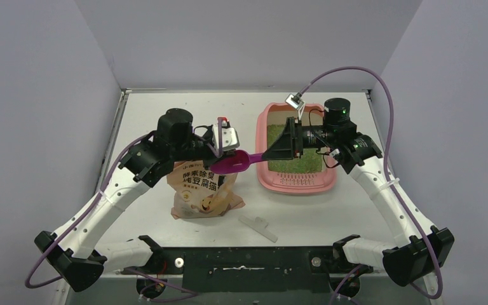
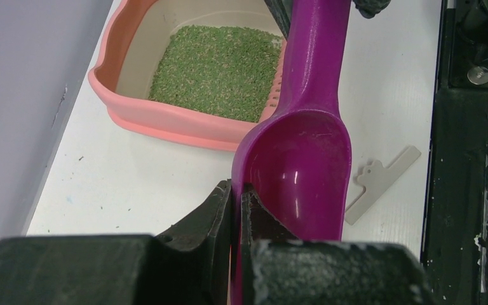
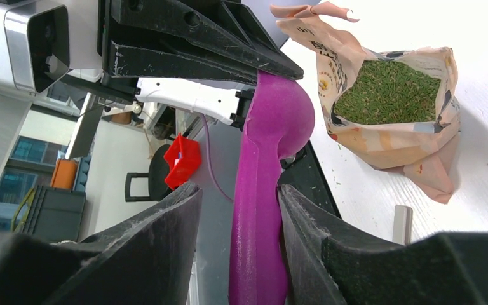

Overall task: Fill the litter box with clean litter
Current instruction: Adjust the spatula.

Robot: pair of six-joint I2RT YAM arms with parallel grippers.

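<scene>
The pink litter box (image 1: 292, 185) sits on the right half of the white bench (image 1: 349, 219), toward the back, with a bed of green litter (image 1: 290, 162) covering its floor. Just left of it, a magenta scoop (image 1: 235, 163) hangs empty above the bench between the two arms. The left pincer (image 2: 236, 192) is clamped on the wall of its bowl. The right pincer (image 3: 238, 190) straddles the handle with its jaws apart, one finger against the handle and the other with a gap.

Below the scoop stands an open brown paper bag (image 1: 197, 189) holding more green granules. It is printed with dark Chinese characters, among which 豆腐猫 can be made out. A pale plastic clip (image 1: 259, 227) lies nearer the arm bases.

Plain grey-lilac walls (image 1: 241, 38) close in the bench on three sides.
</scene>
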